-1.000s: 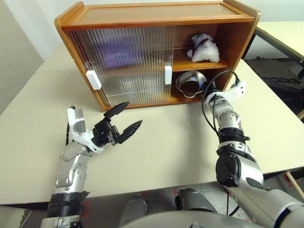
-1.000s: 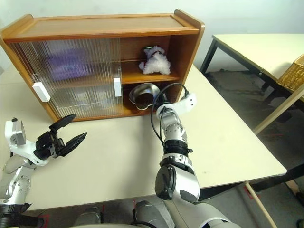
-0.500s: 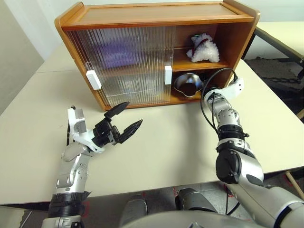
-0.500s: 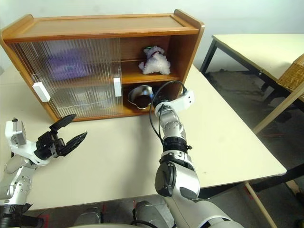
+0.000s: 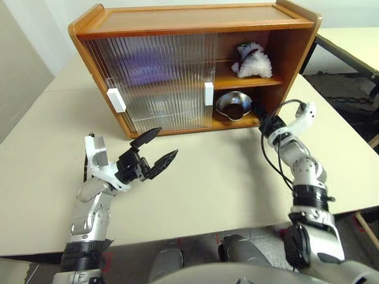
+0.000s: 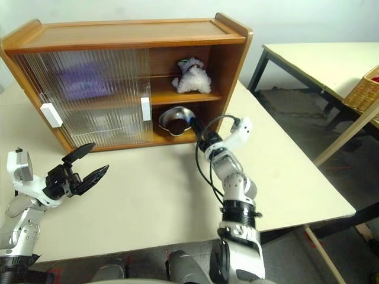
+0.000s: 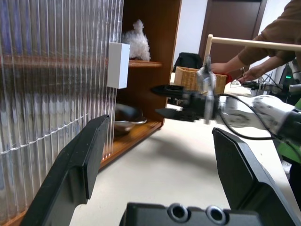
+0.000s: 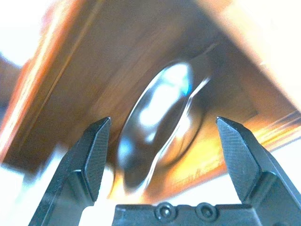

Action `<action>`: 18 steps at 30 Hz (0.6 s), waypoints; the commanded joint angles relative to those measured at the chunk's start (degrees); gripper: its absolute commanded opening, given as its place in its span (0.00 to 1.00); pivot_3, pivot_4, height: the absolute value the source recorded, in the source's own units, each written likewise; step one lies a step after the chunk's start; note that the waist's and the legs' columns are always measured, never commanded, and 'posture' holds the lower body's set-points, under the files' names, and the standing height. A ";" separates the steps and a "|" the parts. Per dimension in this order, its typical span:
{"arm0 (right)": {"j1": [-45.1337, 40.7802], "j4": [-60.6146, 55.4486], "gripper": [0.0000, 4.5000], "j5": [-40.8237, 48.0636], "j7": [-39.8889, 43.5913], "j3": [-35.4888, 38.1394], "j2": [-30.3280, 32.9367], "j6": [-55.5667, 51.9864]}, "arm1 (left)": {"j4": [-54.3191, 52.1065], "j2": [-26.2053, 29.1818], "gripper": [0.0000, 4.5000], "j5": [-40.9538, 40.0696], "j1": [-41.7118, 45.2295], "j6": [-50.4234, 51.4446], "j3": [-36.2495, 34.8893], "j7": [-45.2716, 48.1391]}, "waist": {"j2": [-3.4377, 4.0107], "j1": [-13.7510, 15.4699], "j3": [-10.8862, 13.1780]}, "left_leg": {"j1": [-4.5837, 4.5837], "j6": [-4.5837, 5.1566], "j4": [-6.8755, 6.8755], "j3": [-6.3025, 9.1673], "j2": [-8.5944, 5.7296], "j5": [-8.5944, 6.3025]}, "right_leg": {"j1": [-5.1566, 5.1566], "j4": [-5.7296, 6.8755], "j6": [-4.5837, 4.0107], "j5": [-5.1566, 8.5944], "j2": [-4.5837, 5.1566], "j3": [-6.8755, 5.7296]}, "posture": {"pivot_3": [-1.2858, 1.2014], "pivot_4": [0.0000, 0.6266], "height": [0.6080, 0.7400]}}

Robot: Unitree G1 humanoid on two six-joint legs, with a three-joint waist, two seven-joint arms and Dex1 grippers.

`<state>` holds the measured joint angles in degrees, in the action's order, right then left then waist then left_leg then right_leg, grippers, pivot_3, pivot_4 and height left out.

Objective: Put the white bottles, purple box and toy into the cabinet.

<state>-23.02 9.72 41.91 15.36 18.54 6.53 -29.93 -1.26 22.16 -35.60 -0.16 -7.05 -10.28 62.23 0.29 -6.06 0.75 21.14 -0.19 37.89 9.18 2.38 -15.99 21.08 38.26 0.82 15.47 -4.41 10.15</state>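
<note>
The wooden cabinet stands at the back of the table, its ribbed doors slid left and its right part uncovered. On its upper shelf sits the white plush toy. A purple blur behind the left door on the upper shelf is the purple box. The white bottles are hidden. My right gripper is open just in front of the lower shelf, pointing at a steel bowl and holding nothing. Over the near left of the table my left gripper hovers open and empty.
The steel bowl lies on the lower shelf's right side. White handles mark the door edges. A second table and a wicker basket stand to the right. A person's sleeve shows beyond the basket.
My right gripper has opened and drawn back out of the lower shelf, leaving the steel bowl there. The left arm has not moved.
</note>
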 commanded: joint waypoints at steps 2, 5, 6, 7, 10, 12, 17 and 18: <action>5.71 -8.45 0.96 -2.27 8.40 -7.05 3.92 -2.04 | 0.49 0.67 1.00 0.24 -0.20 -0.19 -0.46 0.44 | -0.02 -0.08 0.00 | -0.23 0.00 0.03 -0.05 -0.05 0.00 | -0.25 -0.03 0.05 0.35 0.01 0.09 | 0.47 0.04 1.00; 9.14 -12.81 0.79 -3.56 15.51 -11.79 7.42 -1.45 | 0.62 0.93 1.00 0.13 -0.34 -0.13 -0.67 0.55 | -0.05 -0.08 -0.01 | -0.29 -0.03 0.12 -0.05 -0.07 0.04 | -0.36 -0.04 0.33 0.47 0.01 0.10 | 0.47 0.04 1.00; 9.75 -14.12 0.70 -3.88 17.62 -13.25 8.02 -0.65 | 0.65 1.04 1.00 0.09 -0.47 -0.08 -0.80 0.56 | -0.07 -0.09 -0.02 | -0.30 -0.04 0.13 -0.05 -0.09 0.06 | -0.38 -0.04 0.33 0.47 0.02 0.11 | 0.47 0.04 1.00; 9.95 -15.13 0.62 -3.98 18.85 -14.29 8.19 -0.13 | 0.69 1.19 1.00 0.04 -0.62 -0.05 -0.93 0.61 | -0.09 -0.11 -0.03 | -0.30 -0.04 0.15 -0.05 -0.09 0.07 | -0.38 -0.04 0.32 0.46 0.03 0.11 | 0.47 0.04 1.00; 8.07 -15.88 0.35 -4.75 19.82 -16.60 7.00 0.63 | 0.84 1.80 1.00 -0.17 -0.85 0.07 -1.52 0.67 | -0.11 -0.35 -0.05 | -0.31 -0.01 0.13 -0.05 -0.08 0.10 | -0.35 -0.03 0.25 0.42 0.00 0.10 | 0.47 0.04 1.00; 5.58 -14.71 0.18 -5.64 19.34 -17.95 5.37 0.76 | 1.10 2.14 1.00 -0.26 -0.61 0.06 -1.98 0.52 | -0.11 -0.59 -0.05 | -0.34 0.00 0.11 -0.03 -0.06 0.11 | -0.33 -0.02 0.20 0.40 -0.01 0.10 | 0.47 0.03 1.00; -2.15 -9.87 0.01 -7.71 17.23 -20.39 -0.77 1.22 | 1.43 2.17 1.00 -0.04 -0.22 0.04 -2.44 0.41 | -0.13 -0.60 -0.09 | -0.30 0.02 -0.02 0.03 -0.01 0.12 | -0.01 -0.02 -0.44 0.04 0.00 0.08 | 0.47 0.03 1.00; -3.09 -9.17 0.01 -8.30 17.28 -20.91 -1.41 1.26 | 1.44 2.13 1.00 -0.01 -0.19 0.06 -2.50 0.37 | -0.14 -0.60 -0.10 | -0.28 0.02 -0.08 0.04 0.00 0.12 | 0.09 -0.03 -0.51 0.02 0.01 0.08 | 0.47 0.03 1.00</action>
<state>-25.07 -1.17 35.06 33.01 -0.91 5.79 -29.04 -0.58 23.97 -35.72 -0.44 -7.06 -12.58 62.53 0.16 -6.66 0.65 20.86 -0.17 37.79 9.22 2.39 -15.87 21.25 38.23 0.28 15.51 -4.41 10.23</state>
